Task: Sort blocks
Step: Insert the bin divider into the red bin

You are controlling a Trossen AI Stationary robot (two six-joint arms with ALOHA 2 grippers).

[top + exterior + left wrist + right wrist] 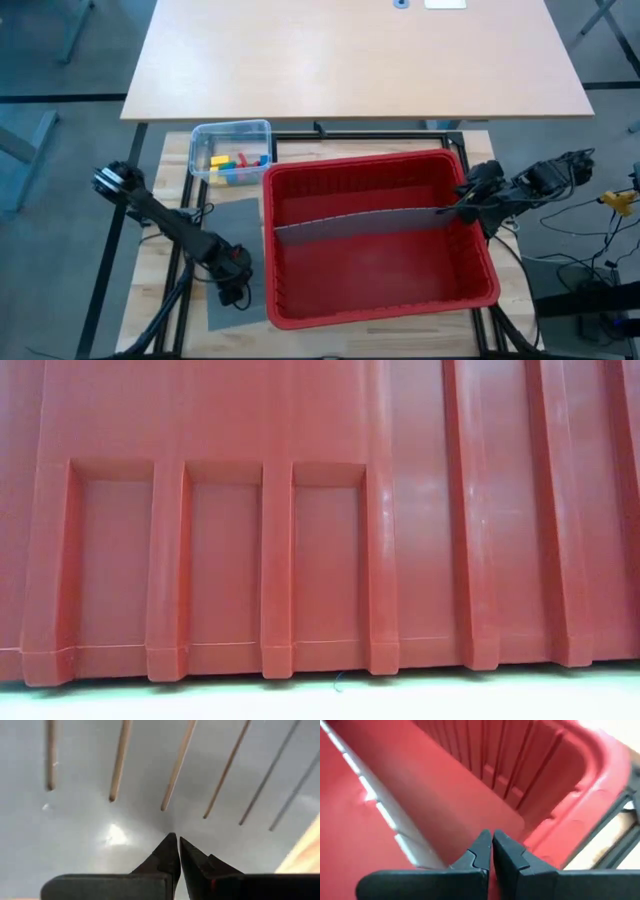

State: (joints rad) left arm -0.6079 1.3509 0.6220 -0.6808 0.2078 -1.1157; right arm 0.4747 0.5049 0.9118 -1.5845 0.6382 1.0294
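Blocks (232, 163) are kept in the clear tub (230, 133) just beside the red bin (380, 305). Both claws are clenched empty: the left gripper (174, 839) over a grey panel (237, 225), the right gripper (491, 836) at the bin's divider (350, 224). Fingers should be parted before the tub is approached.

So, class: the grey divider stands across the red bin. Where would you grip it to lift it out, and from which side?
Grip the divider on its top edge, coming straight down from above. It stands upright on its long edge across the bin, so only that thin top edge is exposed; the bin's walls block the sides. The right gripper sits at its right end, probably the handiest spot.
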